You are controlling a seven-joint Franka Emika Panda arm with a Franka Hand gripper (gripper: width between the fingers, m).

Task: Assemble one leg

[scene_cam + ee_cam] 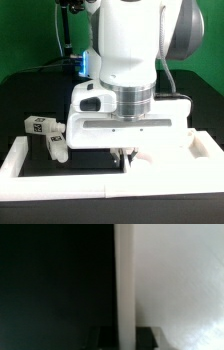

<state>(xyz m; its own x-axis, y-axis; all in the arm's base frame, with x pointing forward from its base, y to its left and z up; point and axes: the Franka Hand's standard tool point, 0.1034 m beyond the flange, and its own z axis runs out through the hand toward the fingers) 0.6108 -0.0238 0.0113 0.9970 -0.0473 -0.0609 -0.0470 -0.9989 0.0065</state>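
Note:
Two legs lie on the black table at the exterior view's left: one leg shows its tag, and a second leg lies just in front of it. Neither is held. My gripper points straight down at the edge of the large white panel. In the wrist view my gripper straddles the panel. One dark finger presses on each side of the panel's thin edge strip, so the gripper is shut on it.
A white raised border runs along the table's front and up both sides. The arm's broad white hand hides the table's middle. The black table fills the wrist view beside the panel.

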